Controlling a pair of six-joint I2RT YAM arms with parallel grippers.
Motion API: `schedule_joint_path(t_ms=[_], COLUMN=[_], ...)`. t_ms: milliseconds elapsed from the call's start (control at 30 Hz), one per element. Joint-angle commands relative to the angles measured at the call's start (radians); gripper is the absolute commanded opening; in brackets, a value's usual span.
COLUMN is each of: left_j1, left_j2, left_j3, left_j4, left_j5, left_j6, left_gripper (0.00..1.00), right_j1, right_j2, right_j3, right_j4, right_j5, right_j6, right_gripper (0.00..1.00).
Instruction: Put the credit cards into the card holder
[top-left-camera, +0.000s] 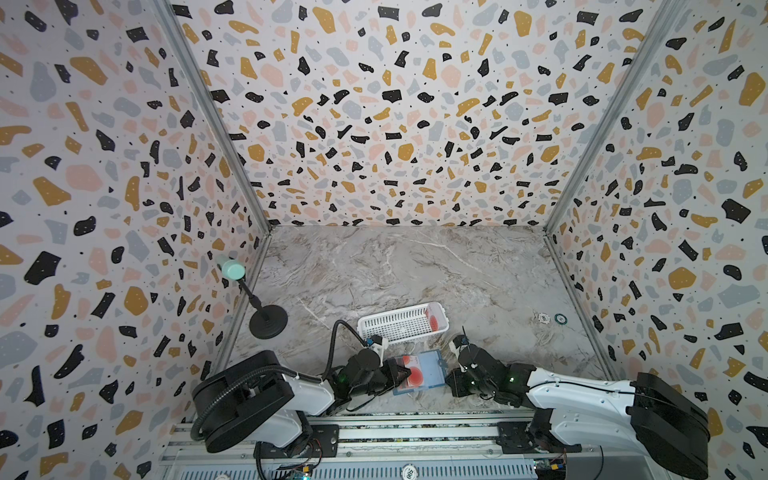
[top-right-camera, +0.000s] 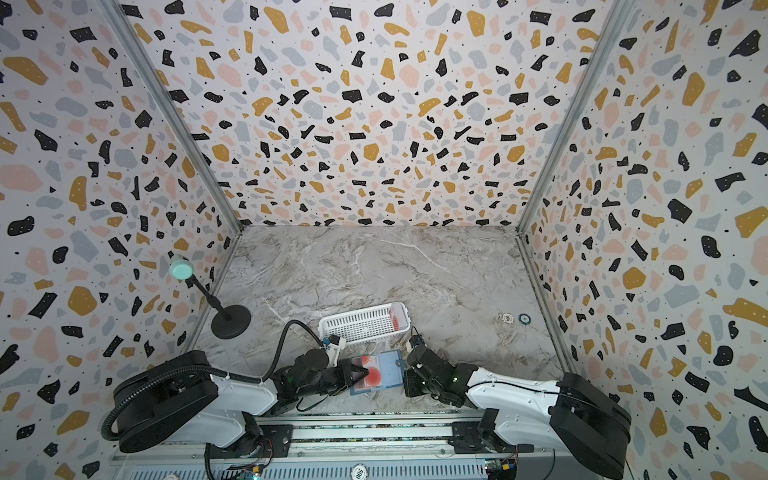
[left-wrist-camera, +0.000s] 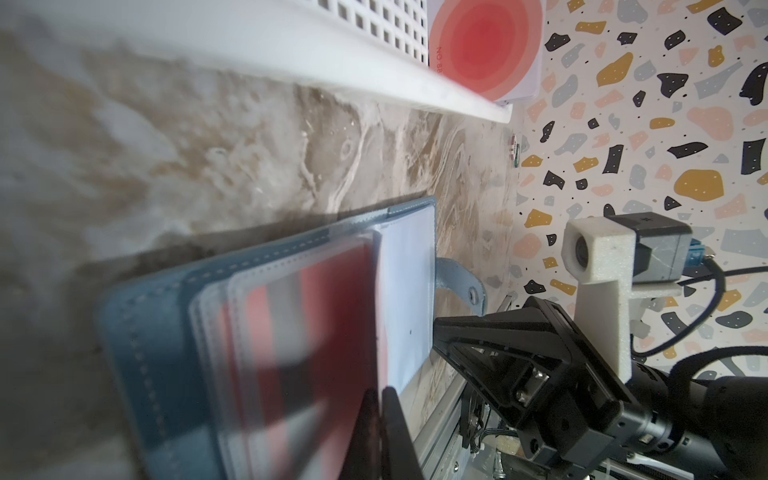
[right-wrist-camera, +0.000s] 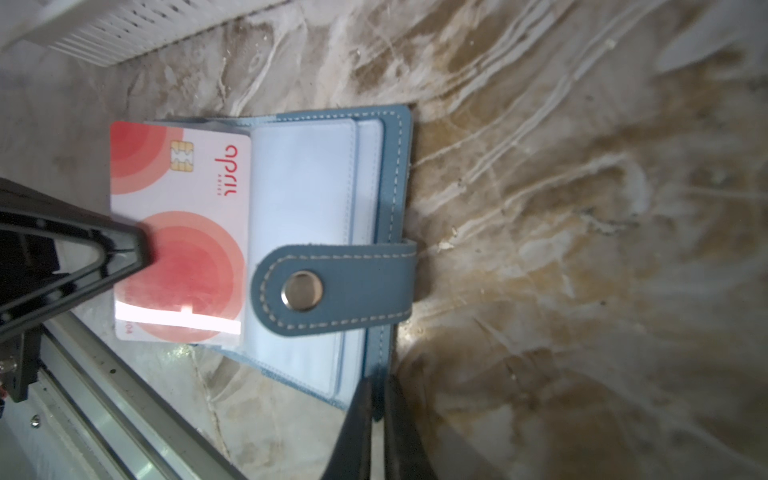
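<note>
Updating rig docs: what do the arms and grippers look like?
Both: white shells, black joints, green wrist lights. Left arm carries a ribbed black hose; right arm a thin black cable. Left gripper and right gripper: black triangular open-frame fingers, white camera mounts.

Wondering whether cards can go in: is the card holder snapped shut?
No, the card holder lies open, its snap tab sticking up loose at the right edge.

Card holder laid at bench front | basket set just behind | one credit card kept in basket's right end | another card laid over holder's left half
</note>
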Motion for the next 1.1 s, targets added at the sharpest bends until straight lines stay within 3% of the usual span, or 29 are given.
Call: schedule_joint_path(t_ms=[0,633,833,1067], left_j1=[0.004,0.006,0.006,0.010], left_j2=[0.013,0.074,0.058,0.008], left_j3=[-0.007,0.031,0.062,0.134], left_j4=[0.029,0.024,-0.095,-0.356], left_j5=[0.011,0.028,0.012,-0.039], left_j6=[-0.002,0.006,0.044,0.121], left_gripper=[0.01,0.02,0.07,0.19], right_j1=[0.009,0.056,0.067,0.069], right_j2=[0.015,0.046,0.069,0.077], right_j3=[0.004,0.042,0.056,0.064], right_j4=[-0.043,-0.020,-0.019,-0.035], right_j5=[0.008,-0.003,0.011,0.028], right_j6=[-0.001,-0.014,-0.006,0.002], right_gripper=[0.10,0.09,0.09,0.09])
